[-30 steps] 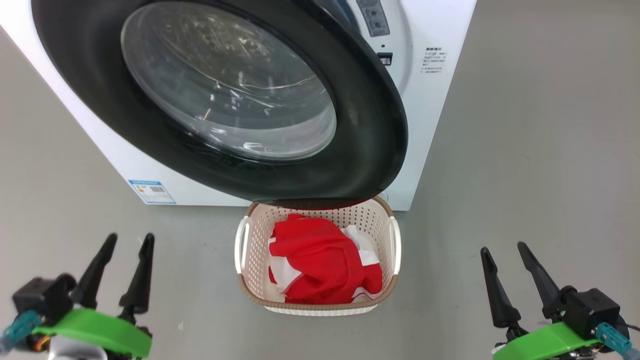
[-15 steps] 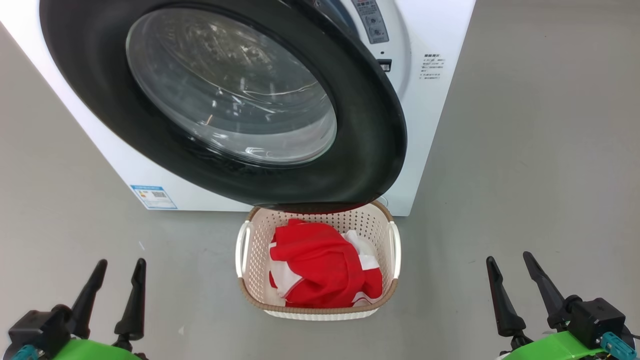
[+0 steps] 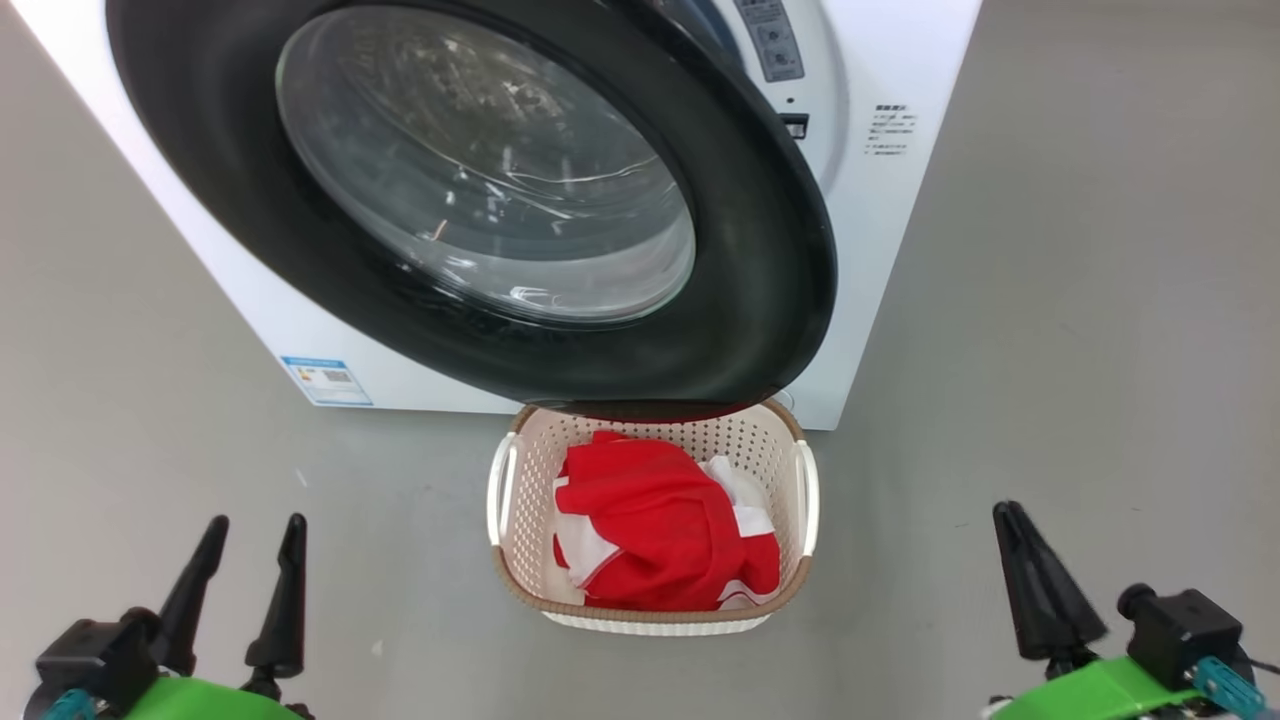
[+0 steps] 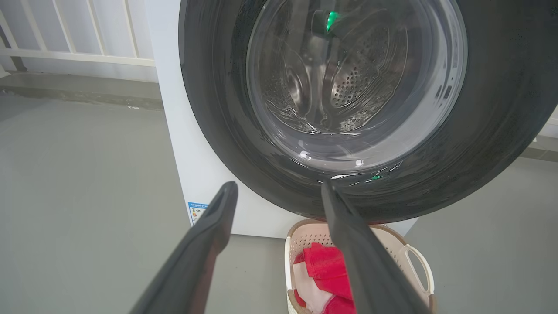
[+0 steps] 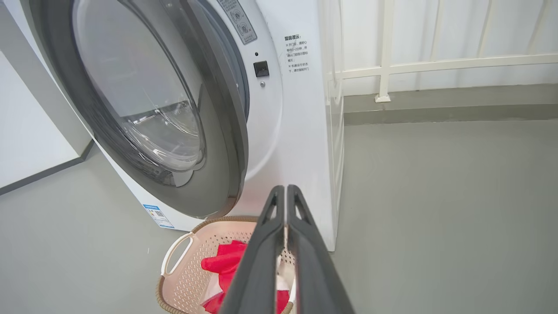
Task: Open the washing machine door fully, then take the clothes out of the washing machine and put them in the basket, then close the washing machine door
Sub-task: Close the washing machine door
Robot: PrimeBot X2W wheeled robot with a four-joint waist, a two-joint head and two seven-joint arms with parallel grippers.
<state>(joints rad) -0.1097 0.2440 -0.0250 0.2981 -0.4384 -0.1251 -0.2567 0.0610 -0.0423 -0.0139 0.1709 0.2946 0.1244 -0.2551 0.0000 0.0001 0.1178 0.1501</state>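
The left gripper [image 3: 257,520] hangs at seven o'clock in the head view with its two dark fingers spread and nothing between them. The right gripper [image 3: 1008,510], at five o'clock, has its fingers pressed together into one blunt point, also holding nothing. Between them, at six o'clock, the basket [image 3: 510,575] sits on the grey floor [image 3: 1100,400] with the clothes [image 3: 660,530] heaped inside it, soft, light and needing no further grip. Above it, towards twelve, the washing machine door [image 3: 770,280] stands ajar from the washing machine [image 3: 900,230], its lower rim overhanging the far end of the basket. The door looks like the thing left to handle. It is rigid and hinged, probably swinging easily, but its black rim is glossy and likely slick, and the bulging glass window [image 3: 480,170] is no place for a hard fingertip. The best contact seems to be a flat push on the rim at the door's three o'clock, its free edge, farthest from the hinge and level with the dark latch socket [image 5: 260,68]. The closed right fingers would suit that push.
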